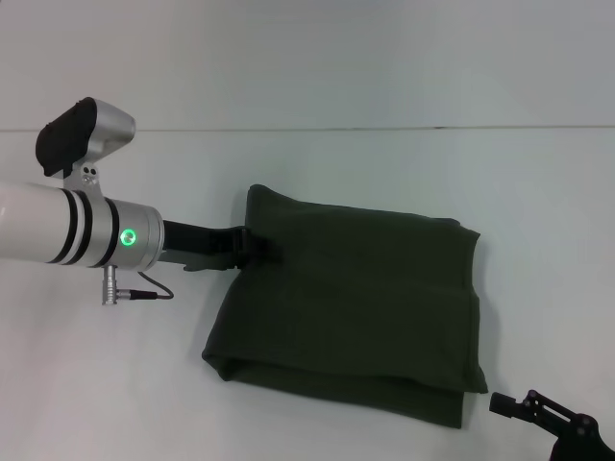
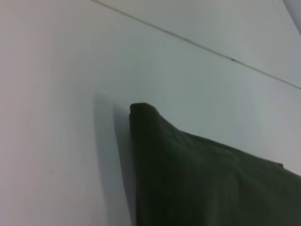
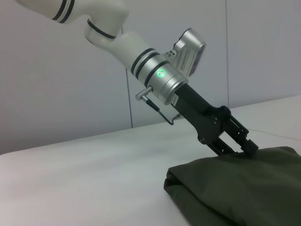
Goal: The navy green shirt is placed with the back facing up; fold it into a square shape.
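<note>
The navy green shirt lies folded into a rough rectangle on the white table, with doubled layers along its near edge. My left gripper reaches in from the left and rests at the shirt's left edge. In the right wrist view the left gripper has its fingers apart, tips down on top of the cloth, open. The left wrist view shows only the shirt's far left corner raised off the table. My right gripper sits low at the near right, just off the shirt's near right corner.
The white table runs wide around the shirt, and a thin seam crosses it at the back. A short cable loops under the left wrist.
</note>
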Controlling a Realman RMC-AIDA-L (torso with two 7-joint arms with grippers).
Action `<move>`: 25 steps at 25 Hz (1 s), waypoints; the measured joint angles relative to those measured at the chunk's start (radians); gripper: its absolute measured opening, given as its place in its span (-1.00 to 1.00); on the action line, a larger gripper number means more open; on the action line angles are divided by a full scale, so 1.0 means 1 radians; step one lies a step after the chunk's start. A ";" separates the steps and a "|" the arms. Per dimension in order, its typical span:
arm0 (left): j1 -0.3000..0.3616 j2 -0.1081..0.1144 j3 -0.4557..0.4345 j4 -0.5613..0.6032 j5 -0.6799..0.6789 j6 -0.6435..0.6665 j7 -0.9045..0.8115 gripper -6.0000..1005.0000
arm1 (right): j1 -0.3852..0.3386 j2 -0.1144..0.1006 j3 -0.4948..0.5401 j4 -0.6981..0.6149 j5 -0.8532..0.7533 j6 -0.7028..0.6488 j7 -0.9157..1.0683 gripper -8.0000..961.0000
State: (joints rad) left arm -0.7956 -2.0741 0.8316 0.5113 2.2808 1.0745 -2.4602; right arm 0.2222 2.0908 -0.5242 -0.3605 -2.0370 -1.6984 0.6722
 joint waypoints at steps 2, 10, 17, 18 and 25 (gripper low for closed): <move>0.000 0.000 0.009 0.000 0.001 -0.002 0.000 0.26 | -0.001 0.000 0.001 0.001 0.000 -0.002 0.001 0.97; 0.005 -0.004 0.031 0.003 0.001 -0.026 0.002 -0.50 | -0.001 0.000 0.001 0.002 0.000 -0.007 0.001 0.97; 0.007 -0.010 0.025 0.003 -0.007 -0.026 0.037 -0.80 | 0.001 0.000 0.003 0.002 0.002 -0.006 0.003 0.97; 0.010 -0.010 0.016 0.006 -0.009 -0.026 0.039 -0.81 | 0.001 0.000 0.003 0.002 0.002 -0.006 0.003 0.97; 0.032 -0.011 -0.021 0.031 -0.012 -0.023 0.041 -0.89 | 0.007 0.000 0.006 0.002 0.006 0.001 0.003 0.97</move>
State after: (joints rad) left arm -0.7636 -2.0850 0.8103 0.5424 2.2688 1.0514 -2.4194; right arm 0.2291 2.0908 -0.5183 -0.3589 -2.0309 -1.6973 0.6751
